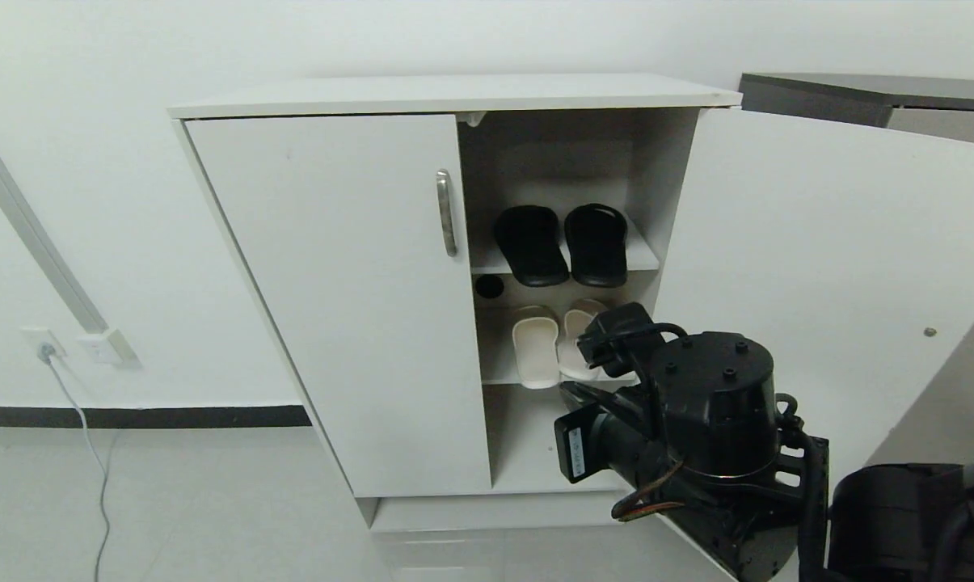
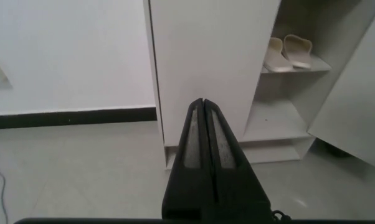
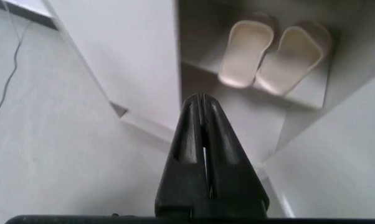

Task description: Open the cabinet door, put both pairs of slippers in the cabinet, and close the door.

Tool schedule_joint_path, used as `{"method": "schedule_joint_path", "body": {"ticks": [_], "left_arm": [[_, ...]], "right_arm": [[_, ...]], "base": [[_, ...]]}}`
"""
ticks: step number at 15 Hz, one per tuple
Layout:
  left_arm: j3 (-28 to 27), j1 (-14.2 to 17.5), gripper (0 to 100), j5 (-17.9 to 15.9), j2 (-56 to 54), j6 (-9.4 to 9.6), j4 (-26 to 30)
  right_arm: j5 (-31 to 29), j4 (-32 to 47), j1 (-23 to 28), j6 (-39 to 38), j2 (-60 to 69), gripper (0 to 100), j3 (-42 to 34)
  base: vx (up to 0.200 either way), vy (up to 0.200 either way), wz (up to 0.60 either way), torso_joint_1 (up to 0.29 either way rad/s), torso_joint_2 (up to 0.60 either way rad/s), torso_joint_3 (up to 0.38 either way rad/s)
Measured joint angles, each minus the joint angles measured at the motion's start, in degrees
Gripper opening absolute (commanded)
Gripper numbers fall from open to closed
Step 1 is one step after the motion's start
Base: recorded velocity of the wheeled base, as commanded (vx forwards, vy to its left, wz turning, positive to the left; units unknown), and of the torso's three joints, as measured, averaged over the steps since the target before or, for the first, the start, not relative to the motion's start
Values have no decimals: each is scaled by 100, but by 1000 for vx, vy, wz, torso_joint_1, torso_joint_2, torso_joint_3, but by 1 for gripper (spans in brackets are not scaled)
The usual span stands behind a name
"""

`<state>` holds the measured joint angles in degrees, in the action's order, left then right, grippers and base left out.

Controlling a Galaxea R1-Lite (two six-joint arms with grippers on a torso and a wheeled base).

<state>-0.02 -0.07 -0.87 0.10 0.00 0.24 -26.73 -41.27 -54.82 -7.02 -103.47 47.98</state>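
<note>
Cabinet [image 1: 454,93]: white, flat-paneled, box-shaped, smooth matte boards, standing on a pale floor [image 1: 171,501] against a white wall [image 1: 90,121].

Left door [image 1: 333,299]: closed, fitted with a slim upright metal handle [image 1: 446,212] at its inner edge.

Right door [image 1: 818,267]: swung wide open, plain inner face exposed, right half of the interior on view.

Black slippers [image 1: 531,242]: on the upper shelf [image 1: 644,260], side by side, soles down, just beside each other. Slide type, rounded outline, dull rubber-like finish, front edges overhanging the shelf lip slightly.

Cream slippers [image 1: 535,349]: on the middle shelf [image 1: 495,376], directly beneath the black pair, side by side and touching or nearly so. Same slide shape, smooth moulded footbeds with a raised rim, also seen in the right wrist view [image 3: 243,53] and the left wrist view [image 2: 287,53]. Right-hand slipper partly hidden in the head view by the right arm [image 1: 697,404].

Left jaws: closed, the two dark tapered fingers [image 2: 194,134] pressed flat together, gripping nothing, touching nothing. Held low, facing the closed left door, well apart from it.

Right jaws: closed to a hairline slit between the dark fingers [image 3: 189,134], gripping nothing. Held in front of the open half, near the cream slippers, not touching them.
</note>
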Motion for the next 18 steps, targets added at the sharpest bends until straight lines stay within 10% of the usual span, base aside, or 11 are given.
{"method": "schedule_joint_path", "body": {"ticks": [18], "left_arm": [[5, -4, 0, 0, 0, 10, 16]], "right_arm": [[7, -305, -11, 56, -304, 0, -215]], "base": [[-11, 0, 0, 3, -42, -62]]}}
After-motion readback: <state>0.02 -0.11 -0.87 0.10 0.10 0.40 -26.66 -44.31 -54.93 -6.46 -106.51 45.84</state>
